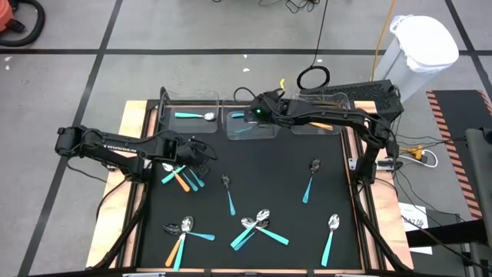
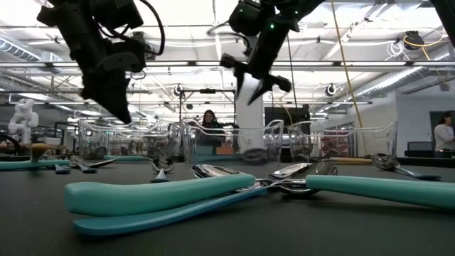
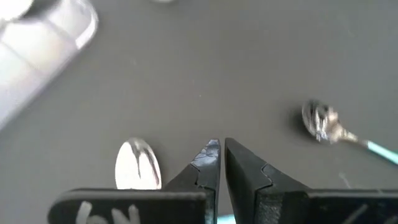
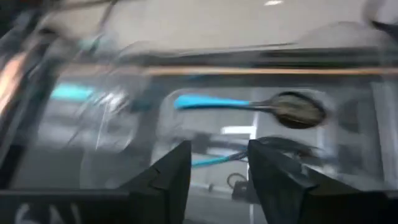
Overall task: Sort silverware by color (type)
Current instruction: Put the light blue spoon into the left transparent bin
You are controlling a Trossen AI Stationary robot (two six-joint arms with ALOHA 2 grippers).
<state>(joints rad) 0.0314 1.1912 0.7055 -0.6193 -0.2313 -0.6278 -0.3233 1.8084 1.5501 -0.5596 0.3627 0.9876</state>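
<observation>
Hovering over the clear middle bin point(image 1: 251, 123), the right pincer point(image 4: 217, 165) gapes empty above a blue, dark-headed spoon point(image 4: 249, 104); left pincer point(image 3: 220, 163) closed, empty.

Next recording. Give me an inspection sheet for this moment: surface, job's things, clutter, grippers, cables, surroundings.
Surface: black mat inside a wooden frame.
Job's things: three clear bins along the far edge; left bin holds one light blue spoon; a blue spoon lies in the middle bin; other silverware scattered on the mat, including orange-handled pieces.
Clutter: nothing seen.
Grippers: left gripper shut, empty, low over the mat's left side; right gripper open above the middle bin.
Cables: coiled cable on the floor behind the bins; plugs and cords right of the table.
Surroundings: white bin at far right; people in the background.
</observation>
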